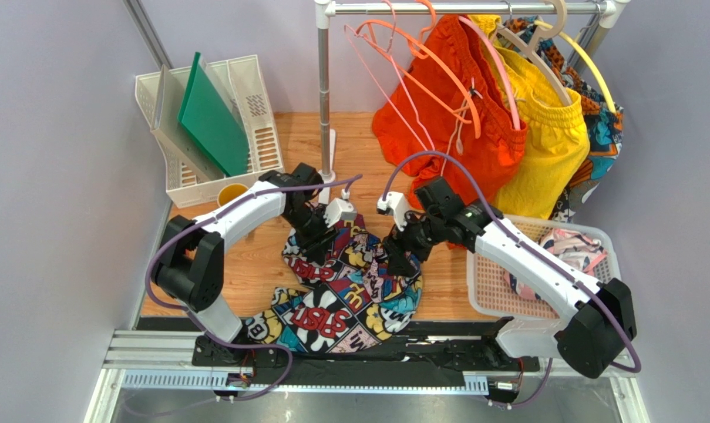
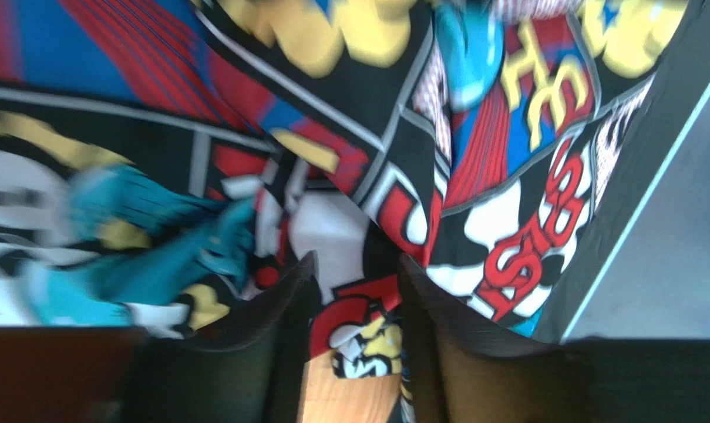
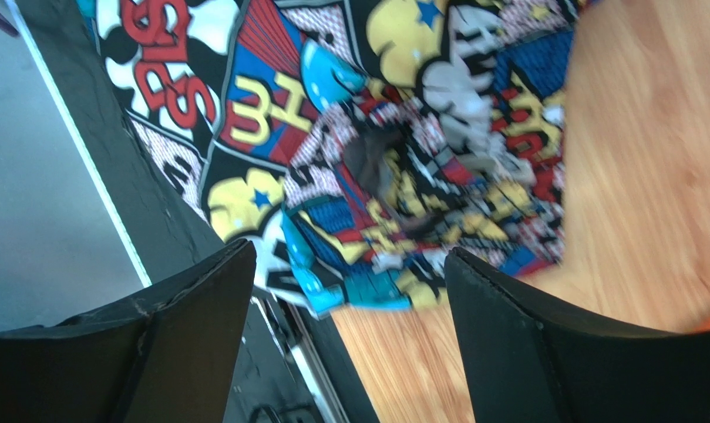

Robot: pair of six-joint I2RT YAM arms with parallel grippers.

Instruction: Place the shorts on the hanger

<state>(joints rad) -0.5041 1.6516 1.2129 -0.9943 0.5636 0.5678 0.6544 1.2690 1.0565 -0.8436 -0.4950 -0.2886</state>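
The comic-print shorts (image 1: 349, 295) lie spread on the wooden table between my two arms, their lower edge over the black front rail. My left gripper (image 1: 318, 240) is at their upper left edge. In the left wrist view its jaws (image 2: 356, 273) stand a narrow gap apart, tips down at the cloth (image 2: 508, 176), with cloth and bare wood showing between them. My right gripper (image 1: 401, 256) is open and empty just above the shorts' upper right part; its wrist view (image 3: 345, 264) shows the shorts (image 3: 402, 132) below. The thin pale pink hanger (image 1: 402, 110) hangs on the rail at the back.
A thicker orange hanger (image 1: 455, 84), orange shorts (image 1: 464, 132) and yellow shorts (image 1: 548, 141) hang on the rail. The rail's post (image 1: 325, 97) stands just behind the grippers. A white file rack (image 1: 243, 79) with a green board and a yellow cup (image 1: 232, 194) are at left. A white basket (image 1: 499, 291) is at right.
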